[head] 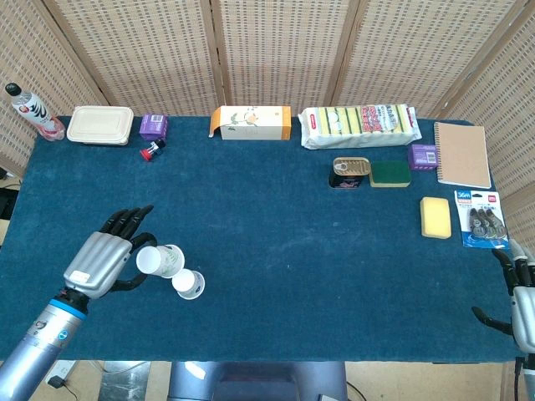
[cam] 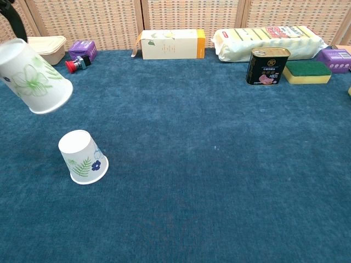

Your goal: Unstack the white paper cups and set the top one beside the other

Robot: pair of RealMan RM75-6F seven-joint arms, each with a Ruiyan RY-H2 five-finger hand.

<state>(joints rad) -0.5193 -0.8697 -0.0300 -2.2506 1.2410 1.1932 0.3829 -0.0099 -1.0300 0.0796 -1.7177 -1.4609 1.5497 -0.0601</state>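
My left hand (head: 104, 261) holds a white paper cup with a green flower print (head: 160, 261) lifted off the cloth and tilted; the same cup (cam: 33, 76) shows at the upper left of the chest view, where only a dark fingertip shows at the top corner. The second cup (head: 189, 284), printed with a leaf and a blue flower, stands upside down on the blue cloth (cam: 83, 157), just below and right of the lifted one. My right hand (head: 524, 302) hangs open at the table's right front edge, holding nothing.
Along the far edge stand a bottle (head: 32, 111), a food box (head: 100, 124), a purple box (head: 154, 126), a carton (head: 251, 122) and a sponge pack (head: 359, 124). A tin (head: 349, 171), sponges (head: 435, 217), a notebook (head: 461, 154) and a hook pack (head: 482, 219) lie at the right.
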